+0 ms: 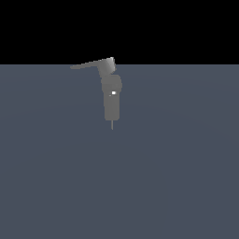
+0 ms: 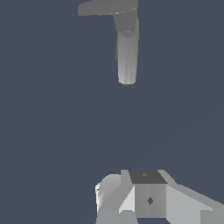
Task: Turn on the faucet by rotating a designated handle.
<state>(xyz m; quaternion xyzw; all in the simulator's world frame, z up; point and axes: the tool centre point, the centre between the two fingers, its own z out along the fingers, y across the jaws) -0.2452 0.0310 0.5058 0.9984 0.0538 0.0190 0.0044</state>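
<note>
Out on the slate-blue floor [image 1: 177, 177], the grey faucet [image 1: 112, 100] stood alone, toward the far edge. Its long handle [image 1: 88, 64] stuck out to the exterior view's left. Well apart from it, the gripper [image 2: 131, 197] only partly showed; couldn't tell if it was open or closed.
</note>
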